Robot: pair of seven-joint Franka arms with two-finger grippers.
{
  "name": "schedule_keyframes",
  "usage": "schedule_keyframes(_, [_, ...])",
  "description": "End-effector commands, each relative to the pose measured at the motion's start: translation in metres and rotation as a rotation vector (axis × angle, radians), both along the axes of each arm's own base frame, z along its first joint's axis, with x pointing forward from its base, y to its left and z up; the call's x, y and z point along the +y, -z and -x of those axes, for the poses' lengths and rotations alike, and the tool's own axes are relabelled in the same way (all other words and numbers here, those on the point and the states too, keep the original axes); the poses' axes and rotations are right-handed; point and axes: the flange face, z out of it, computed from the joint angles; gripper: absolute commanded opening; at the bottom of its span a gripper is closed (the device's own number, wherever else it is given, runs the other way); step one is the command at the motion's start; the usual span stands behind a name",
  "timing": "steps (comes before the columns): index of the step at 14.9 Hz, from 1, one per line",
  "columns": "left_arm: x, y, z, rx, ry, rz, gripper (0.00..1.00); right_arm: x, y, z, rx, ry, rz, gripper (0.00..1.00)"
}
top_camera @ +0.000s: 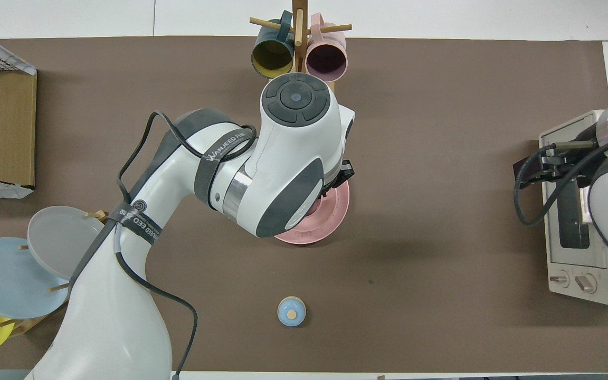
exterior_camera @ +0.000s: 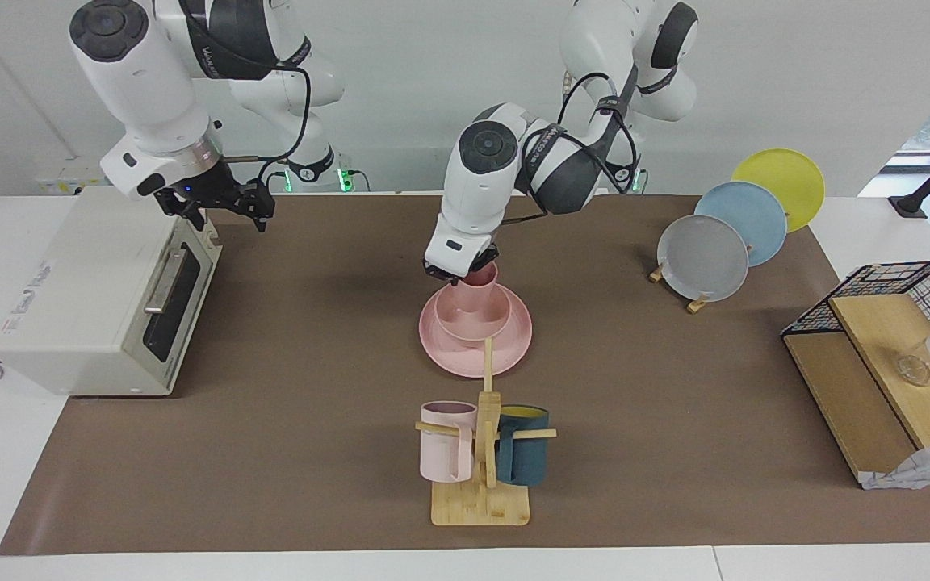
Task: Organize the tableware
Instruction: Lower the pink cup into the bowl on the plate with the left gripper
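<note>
At the middle of the brown mat lies the wide pink plate. The pink bowl sits on it, and the small pink cup hangs from my left gripper above the bowl. My left gripper is at the cup's rim, on the side toward the right arm's end, and shut on it. In the overhead view the left arm hides the bowl, the cup and the fingers. My right gripper waits open, holding nothing, above the toaster oven's top edge.
A wooden mug tree with a pale pink mug and a dark teal mug stands farther from the robots than the plate. Grey, blue and yellow plates lean in a rack beside a wire basket. A small blue knob lies nearer the robots.
</note>
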Motion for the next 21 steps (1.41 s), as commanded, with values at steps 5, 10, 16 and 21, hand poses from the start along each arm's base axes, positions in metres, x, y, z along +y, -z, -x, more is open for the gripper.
schedule_keyframes(5, [0.01,0.046,-0.001,-0.025,-0.032,-0.021,0.0,-0.013,0.0,0.006,-0.011,-0.007,-0.026,1.0])
schedule_keyframes(10, [0.008,0.057,0.002,-0.03,-0.031,-0.02,0.0,-0.012,-0.001,0.007,-0.011,-0.011,-0.025,1.0])
schedule_keyframes(16, [0.007,0.067,0.005,-0.048,-0.021,-0.027,0.0,-0.021,0.0,0.006,-0.01,0.005,-0.025,1.0])
schedule_keyframes(21, [0.009,0.062,0.002,-0.065,-0.001,-0.05,1.0,-0.025,-0.012,0.004,-0.037,0.007,-0.026,1.0])
